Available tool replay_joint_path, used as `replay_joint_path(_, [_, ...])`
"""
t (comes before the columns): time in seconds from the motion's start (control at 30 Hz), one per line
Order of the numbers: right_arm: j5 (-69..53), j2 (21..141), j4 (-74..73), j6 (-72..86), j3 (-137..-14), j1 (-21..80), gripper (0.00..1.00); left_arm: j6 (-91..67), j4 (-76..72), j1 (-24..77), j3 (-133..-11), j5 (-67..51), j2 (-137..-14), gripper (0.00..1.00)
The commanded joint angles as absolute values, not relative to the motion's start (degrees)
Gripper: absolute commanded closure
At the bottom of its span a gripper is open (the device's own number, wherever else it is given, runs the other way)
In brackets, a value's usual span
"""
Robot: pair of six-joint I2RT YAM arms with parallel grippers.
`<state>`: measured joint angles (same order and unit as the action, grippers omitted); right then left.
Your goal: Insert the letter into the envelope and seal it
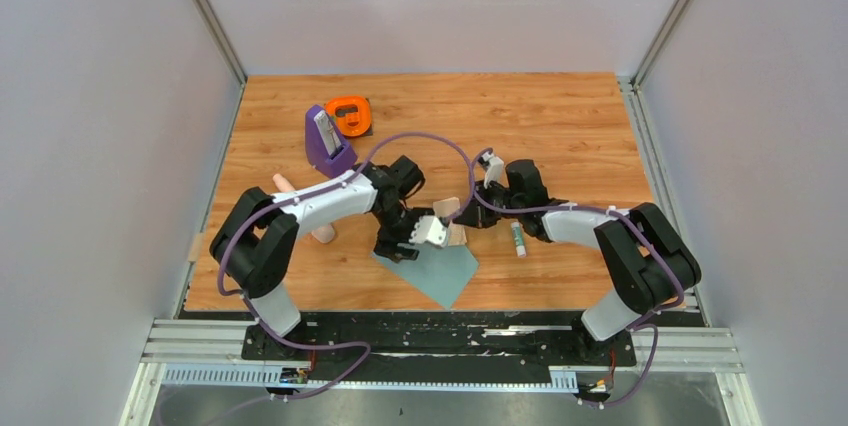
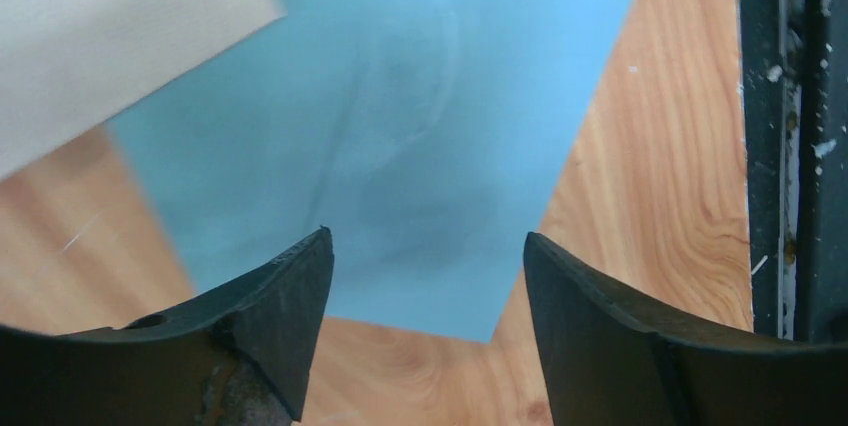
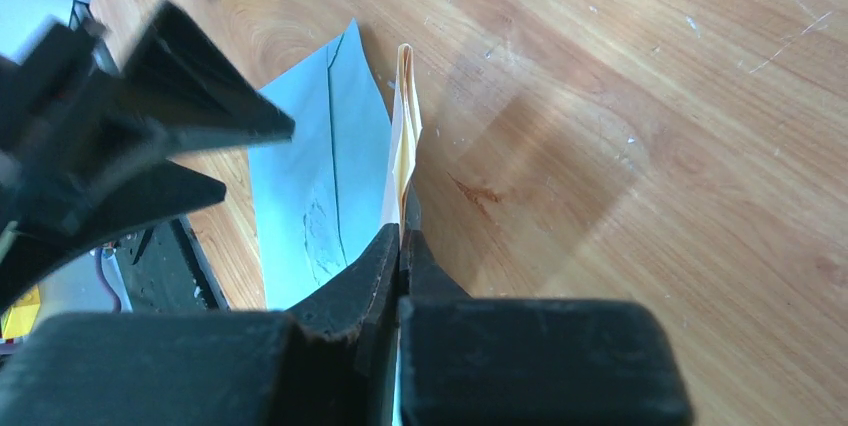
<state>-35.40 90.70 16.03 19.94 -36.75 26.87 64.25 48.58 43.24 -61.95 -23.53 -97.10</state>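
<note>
Count: one letter (image 3: 403, 136), one envelope (image 1: 440, 271), two arms.

The envelope lay flat on the table (image 1: 560, 126) near its front edge, turned so that one corner pointed at the arm bases. The letter stood on edge just beside the envelope's far side, folded, with its lower edge at the envelope. In the left wrist view one corner of the letter overlapped the envelope's far end.

Other items: one glue stick (image 1: 518, 239) lay beside the right arm (image 1: 575, 226), apart from both papers. One purple stand (image 1: 328, 143) and one orange dispenser (image 1: 350, 114) stood together at the far left of the table. A pink cylinder (image 1: 323, 234) lay partly hidden under the left arm (image 1: 320, 204); whether it was one piece or two could not be told. The left wrist covered part of the letter and the envelope's far corner in the top view.

Pose: both arms reached inward and met over the middle of the table. The left gripper (image 2: 425, 276) pointed down over the envelope, jaws spread, nothing between them. The right gripper (image 3: 400, 246) was pressed together on the letter's edge, pinching it upright.
</note>
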Motion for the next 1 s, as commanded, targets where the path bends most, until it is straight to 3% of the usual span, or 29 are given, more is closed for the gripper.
replay_joint_path(0.0, [-34.4, 90.6, 19.3, 20.4, -37.5, 27.2, 1.0, 51.9, 48.8, 39.3, -68.3, -27.9, -96.2, 0.19])
replay_joint_path(0.2, [-38.3, 88.0, 20.2, 19.6, -36.0, 27.2, 1.0, 44.0, 43.1, 36.0, -72.6, -24.8, -100.5, 0.04])
replay_joint_path(0.43, [-38.9, 87.8, 20.4, 18.2, -35.9, 27.2, 1.0, 42.9, 43.8, 35.8, -77.4, -24.0, -108.7, 0.05])
replay_joint_path(0.97, [-41.0, 88.9, 23.1, 19.1, -34.5, 25.9, 1.0, 46.7, 47.8, 36.1, -77.9, -29.5, -112.1, 0.48])
